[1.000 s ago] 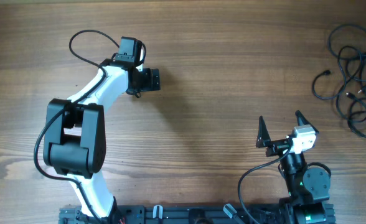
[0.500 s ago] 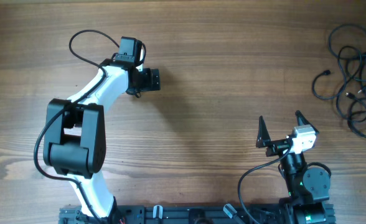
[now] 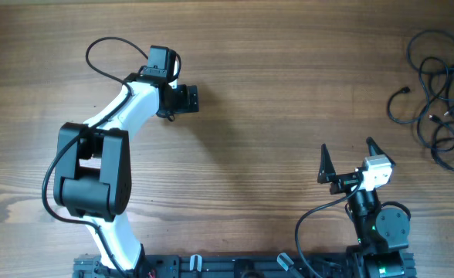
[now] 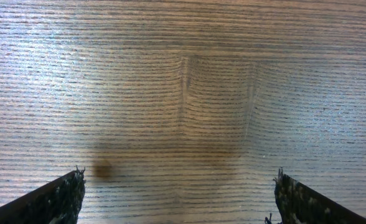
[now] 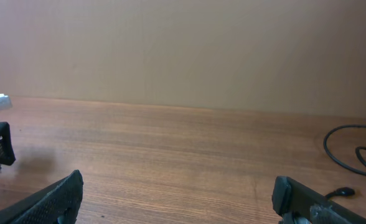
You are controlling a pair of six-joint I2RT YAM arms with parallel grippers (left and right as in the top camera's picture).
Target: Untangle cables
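The cables (image 3: 439, 100) lie as a loose tangle of thin black loops at the table's far right edge. A curve of one cable (image 5: 351, 155) also shows at the right of the right wrist view. My right gripper (image 3: 347, 147) stands open near the front of the table, well left of and nearer than the tangle. In its own view the right gripper (image 5: 178, 182) has only bare wood between its fingers. My left gripper (image 3: 187, 98) points down at the wood on the left half, far from the cables. The left gripper (image 4: 179, 177) is open and empty.
The wooden table (image 3: 273, 69) is one flat surface, with the cables close to its right edge. The left arm's white links (image 3: 96, 154) reach in from the front left. A black rail (image 3: 235, 266) runs along the front edge. A beige wall (image 5: 183, 50) stands behind the table.
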